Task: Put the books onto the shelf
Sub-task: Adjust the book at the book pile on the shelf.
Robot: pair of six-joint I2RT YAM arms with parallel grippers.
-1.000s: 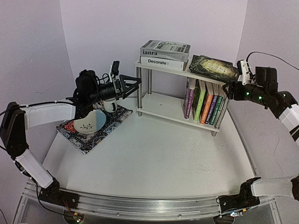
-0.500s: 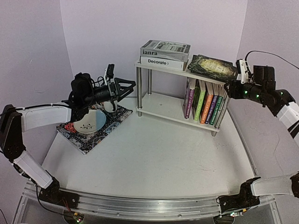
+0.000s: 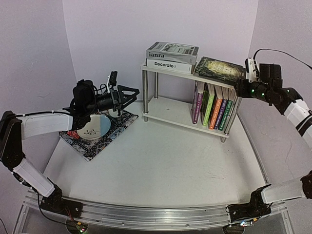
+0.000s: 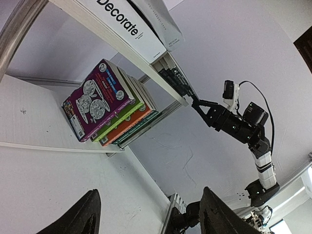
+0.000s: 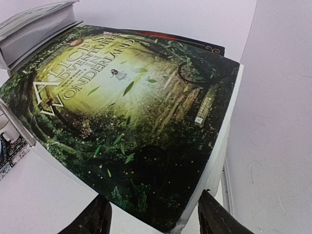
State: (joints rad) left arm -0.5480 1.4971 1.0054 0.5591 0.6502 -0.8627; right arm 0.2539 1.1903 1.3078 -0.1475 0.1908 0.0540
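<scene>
White shelf (image 3: 168, 108): two tiers | white books (image 3: 171, 56): two stacked | green books (image 3: 222, 69): several

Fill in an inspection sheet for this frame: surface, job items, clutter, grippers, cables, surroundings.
Surface: white table, no books on it.
Job's things: shelf; upright books on its lower board; two stacked books and a green book flat on top.
Clutter: placemat with bowl, left.
Grippers: left gripper open, raised near the placemat; right gripper open at the green book's edge.
Cables: black cable arching over the right arm.
Surroundings: plain walls.
</scene>
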